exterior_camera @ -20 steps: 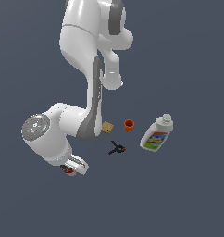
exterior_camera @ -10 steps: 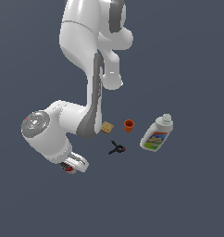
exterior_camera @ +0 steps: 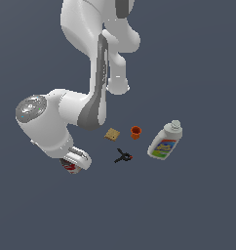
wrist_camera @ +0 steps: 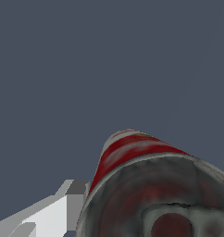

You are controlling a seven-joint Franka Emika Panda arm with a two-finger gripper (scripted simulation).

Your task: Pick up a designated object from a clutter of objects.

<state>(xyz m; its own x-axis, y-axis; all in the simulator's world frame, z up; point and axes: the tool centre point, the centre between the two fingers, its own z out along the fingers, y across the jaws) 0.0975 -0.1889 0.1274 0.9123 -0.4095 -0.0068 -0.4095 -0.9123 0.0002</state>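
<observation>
The red and white can (exterior_camera: pixel 68 167) shows only as a small patch under my hand at the exterior view's lower left. In the wrist view the can (wrist_camera: pixel 132 155) fills the lower right, tilted, with its dark grey metal top toward the camera. My gripper (exterior_camera: pixel 74 165) is shut on the can. One white finger (wrist_camera: pixel 63 208) lies against the can's side; the other finger is hidden behind it. The bent arm covers most of the can in the exterior view.
To the exterior view's right of my hand lie a black clamp with a red tip (exterior_camera: pixel 123 156), a tan square cracker (exterior_camera: pixel 112 134), a tiny orange cup (exterior_camera: pixel 135 132) and a white bottle with a blue-yellow label (exterior_camera: pixel 165 141) on its side.
My hand and the can have shifted slightly upward in the exterior view. The other objects have not moved.
</observation>
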